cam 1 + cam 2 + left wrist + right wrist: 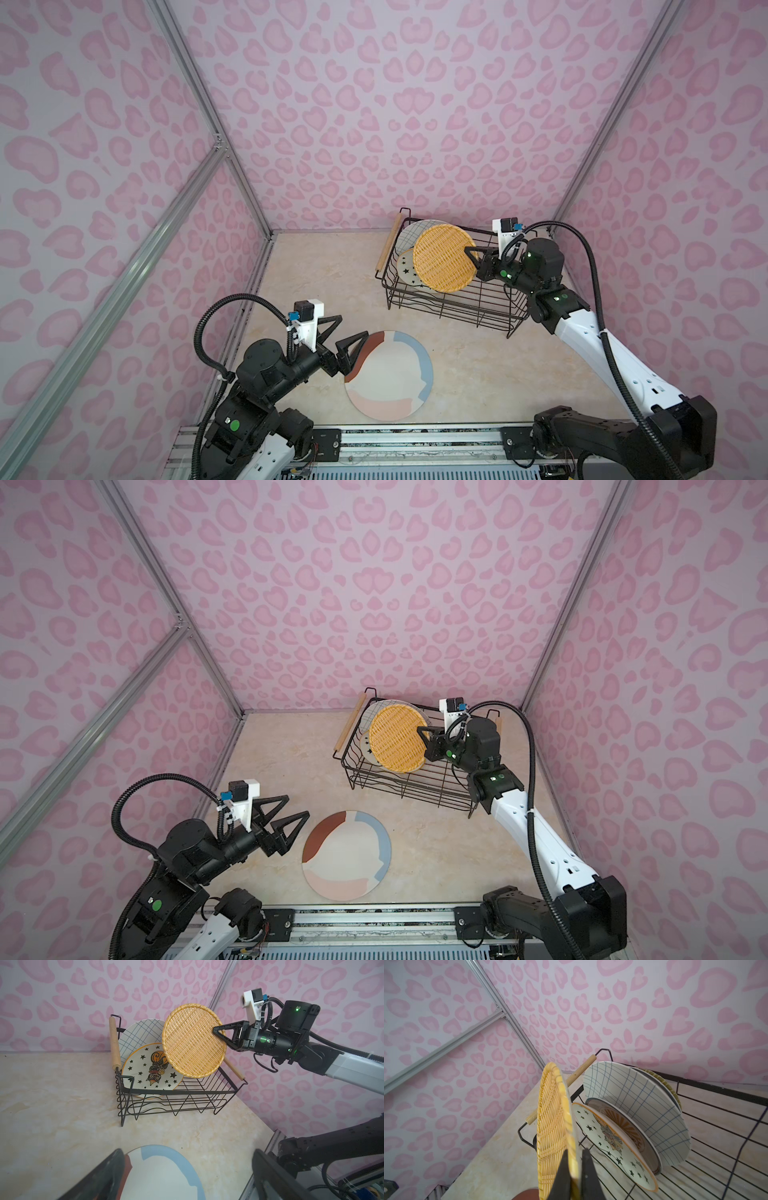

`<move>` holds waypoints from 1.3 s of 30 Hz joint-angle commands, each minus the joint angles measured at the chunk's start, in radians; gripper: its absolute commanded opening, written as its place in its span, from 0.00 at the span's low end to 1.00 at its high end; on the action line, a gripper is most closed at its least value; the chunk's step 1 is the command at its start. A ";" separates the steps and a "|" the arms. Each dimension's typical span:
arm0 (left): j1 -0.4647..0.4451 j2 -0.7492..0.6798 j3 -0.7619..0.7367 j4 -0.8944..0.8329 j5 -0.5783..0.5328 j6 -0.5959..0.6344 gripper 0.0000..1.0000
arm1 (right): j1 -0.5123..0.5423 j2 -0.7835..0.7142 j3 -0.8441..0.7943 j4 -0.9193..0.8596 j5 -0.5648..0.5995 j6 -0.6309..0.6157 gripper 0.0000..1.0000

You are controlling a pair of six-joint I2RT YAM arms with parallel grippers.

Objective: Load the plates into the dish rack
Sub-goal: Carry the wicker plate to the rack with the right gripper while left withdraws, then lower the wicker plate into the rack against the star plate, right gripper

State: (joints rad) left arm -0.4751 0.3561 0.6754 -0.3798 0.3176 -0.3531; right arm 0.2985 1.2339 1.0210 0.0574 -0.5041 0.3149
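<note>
Over the dish rack in a top view, the right hand is pinching the woven plate, holding it on edge for a slot, while the left hand is hovering spread near the pastel plate lying on the table. From the left wrist, the star plate and grid plate are leaning inside. From the right wrist, the woven plate is possibly hanging clear of the wires.

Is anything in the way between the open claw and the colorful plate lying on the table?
No, nothing visible. The left gripper is open close beside the pastel plate, with only bare table around them.
</note>
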 commanded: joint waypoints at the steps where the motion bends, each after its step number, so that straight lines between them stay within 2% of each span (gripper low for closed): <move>1: 0.001 0.007 -0.005 -0.004 -0.036 0.046 0.97 | 0.000 0.024 -0.005 0.110 -0.024 -0.140 0.00; 7: 0.000 0.116 0.024 -0.134 -0.177 0.065 0.97 | 0.001 0.082 -0.019 0.137 -0.039 -0.339 0.00; 12: 0.001 0.123 0.021 -0.139 -0.128 0.023 0.97 | 0.015 0.130 -0.024 0.162 -0.057 -0.454 0.00; 19: 0.001 0.039 -0.047 -0.146 -0.141 -0.058 0.97 | 0.051 0.195 -0.017 0.168 -0.080 -0.615 0.00; 24: 0.001 0.036 -0.046 -0.151 -0.166 -0.053 0.97 | 0.051 0.258 0.009 0.170 -0.070 -0.678 0.00; 26: 0.001 0.050 -0.042 -0.150 -0.142 -0.049 0.97 | 0.050 0.287 0.028 0.165 -0.072 -0.706 0.00; 39: 0.001 0.068 -0.042 -0.148 -0.129 -0.046 0.97 | 0.024 0.391 0.055 0.178 -0.088 -0.783 0.00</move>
State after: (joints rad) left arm -0.4751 0.4221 0.6342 -0.5434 0.1837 -0.4000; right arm 0.3214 1.6180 1.0706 0.1726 -0.5762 -0.4416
